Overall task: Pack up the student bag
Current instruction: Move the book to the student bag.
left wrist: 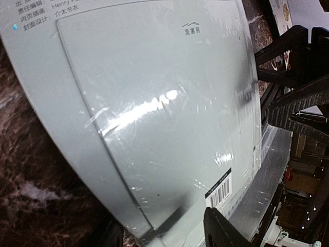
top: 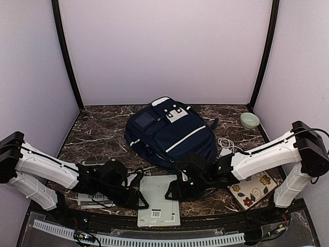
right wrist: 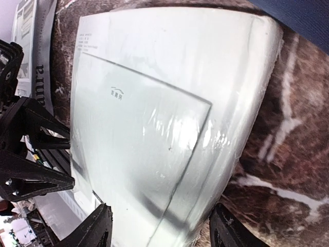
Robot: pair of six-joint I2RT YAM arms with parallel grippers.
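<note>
Now the student bag point(top: 172, 135) is seen lying flat on the dark marble table point(top: 97, 134) at twelve o'clock, front pockets up; no opening can be made out in it. Nothing is judged to be packed yet, and the step in hand looks like the pick-up of a first item.

Both arms are stretched low and inward, the left arm point(top: 46, 170) from eight o'clock and the right arm point(top: 262, 154) from four o'clock, with the wrists dipped close to the tabletop. Between them a pale grey book point(top: 159, 200) in glossy wrap is laid flat at six o'clock, just short of the bag.

It is flanked, with the left gripper point(top: 138, 198) set at its nine o'clock edge and the right gripper point(top: 177, 191) at its three o'clock edge. The right jaws are shown partway apart, their fingers point(right wrist: 95, 229) spread over the book's edge with nothing clamped. On the left both of the fingers point(left wrist: 218, 229) are plainly shown, standing apart.

Next, an edge has to be raised off the table and firmly pinched, and the slick wrap watched for slipping. The bag's mouth must be found and held wide before the book is carried to twelve o'clock.
</note>
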